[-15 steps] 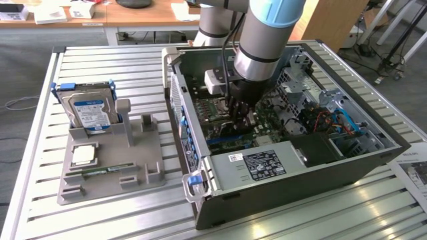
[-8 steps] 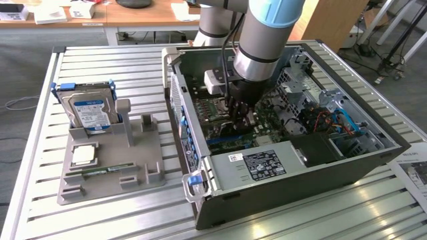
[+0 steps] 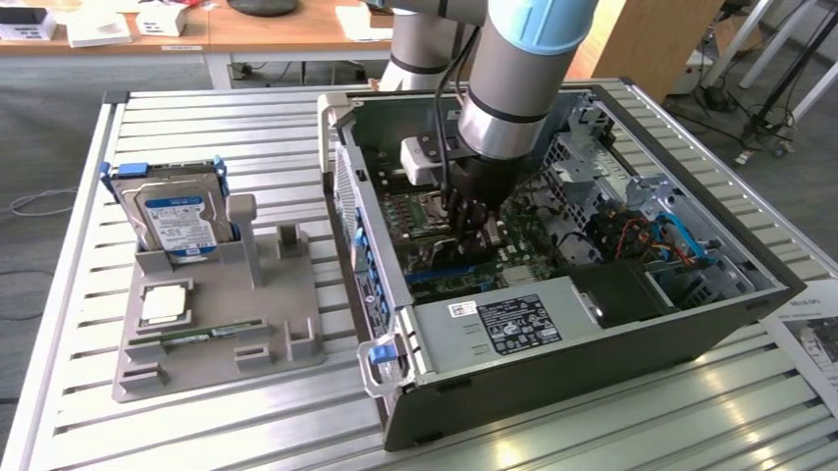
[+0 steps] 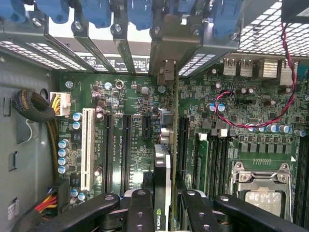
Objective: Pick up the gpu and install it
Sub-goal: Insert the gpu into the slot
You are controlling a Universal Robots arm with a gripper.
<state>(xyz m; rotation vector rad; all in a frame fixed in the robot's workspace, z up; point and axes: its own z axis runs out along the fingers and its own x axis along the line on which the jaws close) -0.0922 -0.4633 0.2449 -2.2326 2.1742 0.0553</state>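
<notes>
The gpu (image 4: 163,169) stands edge-on between my black fingers (image 4: 140,212), a green logo on its near edge. My gripper (image 4: 166,215) is shut on it. The card runs along a black slot of the green motherboard (image 4: 130,101). Its silvery end bracket (image 4: 166,53) sits at the case's rear slot openings. Whether its edge is down in the slot, I cannot tell. In the exterior view my gripper (image 3: 474,221) reaches deep into the open computer case (image 3: 733,324), low over the board.
A grey fixture (image 3: 216,324) at the exterior view's left holds a hard drive (image 3: 177,221), a chip and a memory stick. Around the card are a white slot (image 4: 88,145), the processor socket (image 4: 263,186), red-black wires (image 4: 270,118) and the power supply (image 3: 524,319).
</notes>
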